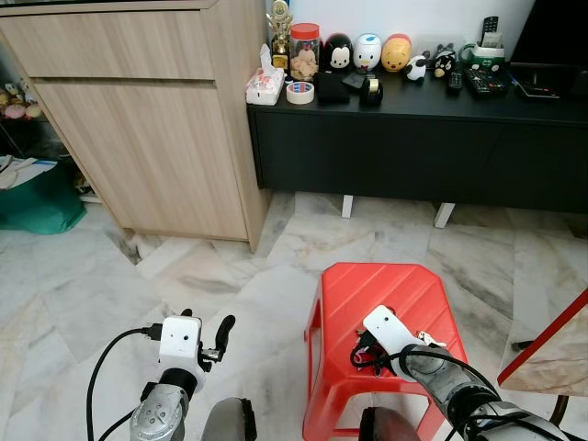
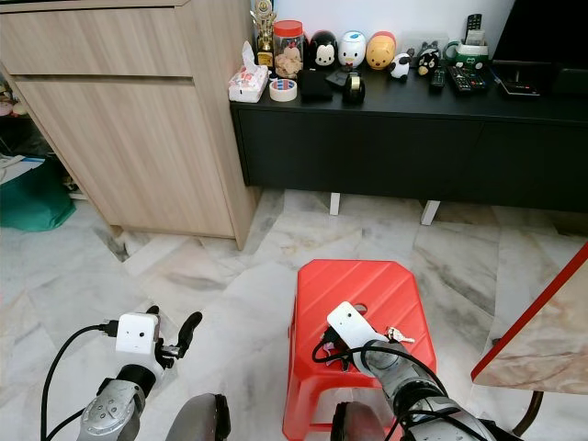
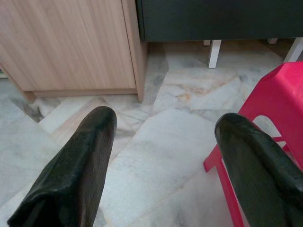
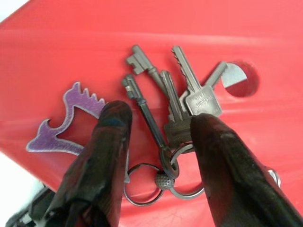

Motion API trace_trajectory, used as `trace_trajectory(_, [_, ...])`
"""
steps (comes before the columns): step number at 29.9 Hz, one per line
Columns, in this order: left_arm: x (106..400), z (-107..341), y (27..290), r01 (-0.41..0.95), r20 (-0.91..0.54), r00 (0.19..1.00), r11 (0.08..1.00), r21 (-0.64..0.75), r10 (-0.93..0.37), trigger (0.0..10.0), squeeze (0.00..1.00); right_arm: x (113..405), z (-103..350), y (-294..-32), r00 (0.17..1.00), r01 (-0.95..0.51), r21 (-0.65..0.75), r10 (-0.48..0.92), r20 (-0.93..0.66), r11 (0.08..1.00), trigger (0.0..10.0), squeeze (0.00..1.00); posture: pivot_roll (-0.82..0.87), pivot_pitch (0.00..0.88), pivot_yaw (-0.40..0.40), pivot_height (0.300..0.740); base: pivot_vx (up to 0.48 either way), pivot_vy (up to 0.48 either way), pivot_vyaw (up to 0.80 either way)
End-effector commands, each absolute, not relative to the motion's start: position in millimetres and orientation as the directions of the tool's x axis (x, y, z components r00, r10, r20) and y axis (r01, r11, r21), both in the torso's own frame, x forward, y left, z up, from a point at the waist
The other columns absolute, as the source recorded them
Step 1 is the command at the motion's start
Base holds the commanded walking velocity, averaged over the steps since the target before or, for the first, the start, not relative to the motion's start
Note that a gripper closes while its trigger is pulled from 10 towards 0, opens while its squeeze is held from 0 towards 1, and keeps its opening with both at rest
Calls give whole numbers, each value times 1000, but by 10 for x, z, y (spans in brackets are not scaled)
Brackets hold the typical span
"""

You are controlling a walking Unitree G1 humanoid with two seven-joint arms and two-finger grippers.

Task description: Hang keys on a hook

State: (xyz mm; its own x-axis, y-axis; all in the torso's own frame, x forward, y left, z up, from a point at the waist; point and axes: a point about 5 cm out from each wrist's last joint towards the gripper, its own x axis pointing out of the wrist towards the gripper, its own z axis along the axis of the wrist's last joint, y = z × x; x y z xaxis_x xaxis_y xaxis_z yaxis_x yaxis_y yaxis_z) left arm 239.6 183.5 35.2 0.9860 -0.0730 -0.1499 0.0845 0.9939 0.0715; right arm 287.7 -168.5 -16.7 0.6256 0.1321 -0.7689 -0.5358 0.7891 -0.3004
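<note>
Up close in the right wrist view, the right gripper (image 4: 158, 127) has its black fingers spread either side of the keys (image 4: 177, 101), not pinching yet. They're a metal bunch on rings, lying flat on the glossy red plastic stool (image 1: 390, 299) beside a purple jagged tag (image 4: 71, 120). The head camera barely shows them. The left gripper (image 3: 163, 142) hangs wide open over veined marble floor (image 3: 161, 156). Further back are the wood-grain cabinet (image 1: 147, 129) and black console (image 1: 413, 138).
</note>
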Motion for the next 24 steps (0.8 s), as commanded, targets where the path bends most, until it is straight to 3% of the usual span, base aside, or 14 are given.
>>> trace_trajectory(1, [2362,337,1845,96,-164,983,992,87,-81,10000,0,2730,-295,-1716,569,-525,-256,110,-815,812,0,0,77,50,18,612,0,0,0])
trace_trajectory(24, [2338,275,1837,105,-187,978,992,77,-89,10000,0,2689,-334,-1651,554,-535,-237,126,-823,811,0,0,78,54,16,612,0,0,0])
